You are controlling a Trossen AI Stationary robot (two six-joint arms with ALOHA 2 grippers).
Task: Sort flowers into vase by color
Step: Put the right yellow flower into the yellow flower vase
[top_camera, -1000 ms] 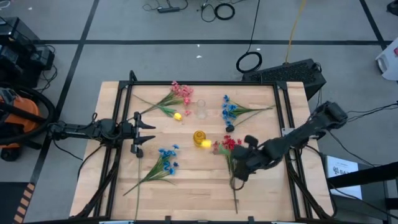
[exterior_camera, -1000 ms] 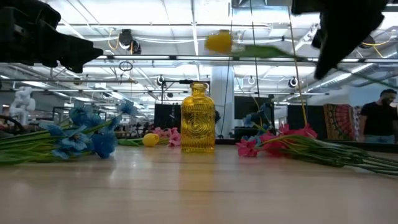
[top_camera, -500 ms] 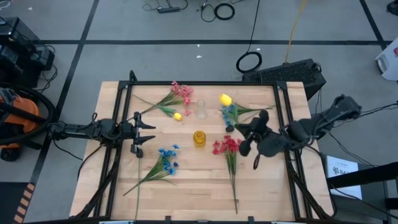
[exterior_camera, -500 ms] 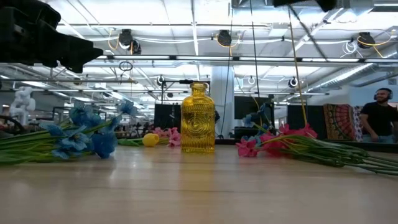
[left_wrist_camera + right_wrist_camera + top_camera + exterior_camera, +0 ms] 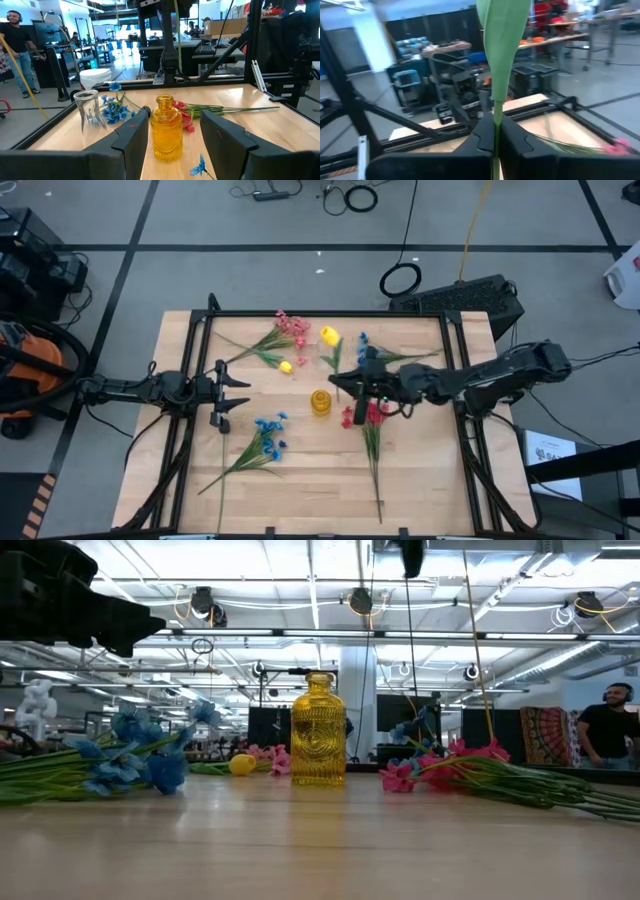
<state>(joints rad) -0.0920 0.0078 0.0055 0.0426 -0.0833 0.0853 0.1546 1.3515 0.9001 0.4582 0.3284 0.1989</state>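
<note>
My right gripper [image 5: 355, 378] reaches in over the table's middle, just beyond the yellow-amber vase [image 5: 320, 402], and is shut on a yellow flower whose bloom [image 5: 329, 335] shows toward the far edge. My left gripper [image 5: 238, 388] waits open at the left, facing the vase [image 5: 166, 129]. Lying flat on the table are a pink spray [image 5: 288, 330], a small yellow bloom [image 5: 286, 366], a red spray [image 5: 366, 416] and two blue bunches [image 5: 371, 356] [image 5: 267, 436]. The vase [image 5: 318, 730] stands upright on its base. My right gripper pinches the yellow flower's green stem [image 5: 494, 131] between its two fingers [image 5: 481, 139], just below a broad leaf [image 5: 503, 40]. The flower is lifted clear of the table, and the stem's lower part [image 5: 176, 35] hangs below the gripper.
A clear glass [image 5: 324, 356] stands just beyond the vase, under the held flower. The table's raised frame [image 5: 300, 314] runs along the far and side edges. Bare wood lies along the near edge [image 5: 320, 500]. A person [image 5: 610, 735] stands in the room beyond.
My right gripper, still shut on the yellow flower, has swung from the table's near right toward the far edge, then reached left toward the vase. The flower has risen out of the low view, and its bloom has moved from over the vase to the far side.
</note>
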